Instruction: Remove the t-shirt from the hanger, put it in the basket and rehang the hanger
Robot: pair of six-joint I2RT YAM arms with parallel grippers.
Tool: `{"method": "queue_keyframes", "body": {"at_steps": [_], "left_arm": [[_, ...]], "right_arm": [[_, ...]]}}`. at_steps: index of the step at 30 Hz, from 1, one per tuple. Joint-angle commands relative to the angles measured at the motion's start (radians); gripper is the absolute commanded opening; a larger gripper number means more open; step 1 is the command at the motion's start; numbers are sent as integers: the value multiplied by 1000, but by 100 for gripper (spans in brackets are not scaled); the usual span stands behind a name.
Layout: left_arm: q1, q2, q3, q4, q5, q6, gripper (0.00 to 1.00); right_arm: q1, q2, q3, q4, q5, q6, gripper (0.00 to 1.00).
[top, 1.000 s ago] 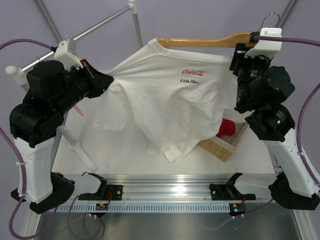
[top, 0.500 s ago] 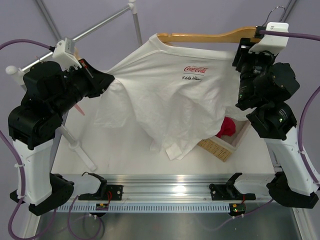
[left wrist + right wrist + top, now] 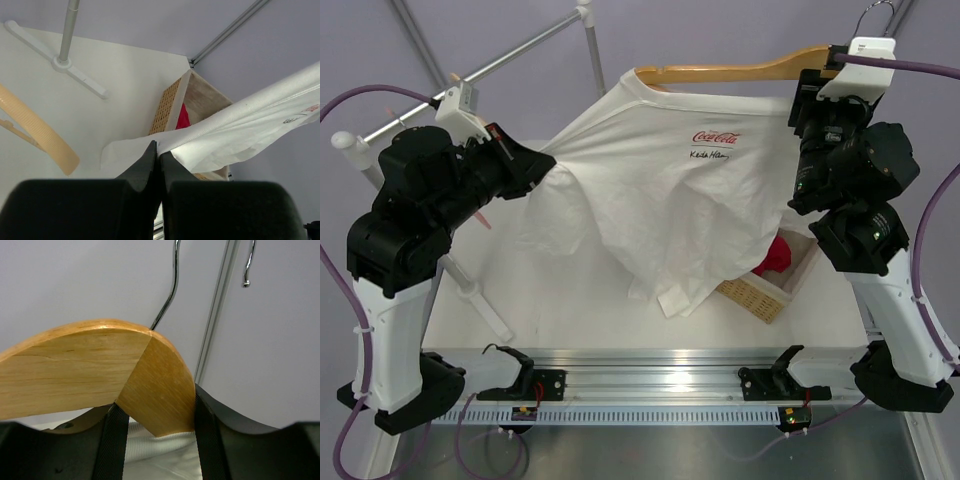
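The right gripper (image 3: 157, 405) squeezes the middle of the hanger (image 3: 730, 72), whose long arm points sideways toward the left gripper (image 3: 157, 150) (pinching a bit of sleeve), so the t-shirt (image 3: 670, 200) between them should slide off that way.

white table (image 3: 570, 290); lavender walls (image 3: 720, 30)

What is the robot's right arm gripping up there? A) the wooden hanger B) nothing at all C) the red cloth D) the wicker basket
A: in the right wrist view, the right gripper has its fingers clamped on either side of the middle of the hanger, with the t-shirt draped from it.
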Motion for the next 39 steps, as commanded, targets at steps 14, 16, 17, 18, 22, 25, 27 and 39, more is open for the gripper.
{"method": "queue_keyframes", "body": {"at_steps": [14,16,17,18,22,25,27,39], "left_arm": [[61,-295,-263,358,344,139,74],[61,-315,-290,428,361,153,86],[60,-314,-294,447,371,158,88],[60,-297,-287,462,378,161,89],[61,-224,-216,524,502,156,96],[61,-162,-192,580,619,95,99],[61,-144,-208,649,720,51,99],[60,-33,-164,782,947,-52,99]], "right_arm": [[-92,-198,96,-193,-484,405,0],[-92,-196,116,-233,-571,399,0],[-92,-195,122,-272,-596,399,0],[-92,-196,125,-288,-613,399,0],[-92,-198,121,-374,-652,426,0],[-92,-207,73,-423,-652,457,0],[-92,-226,18,-414,-642,463,0],[-92,-151,-51,-356,-495,451,0]]}}
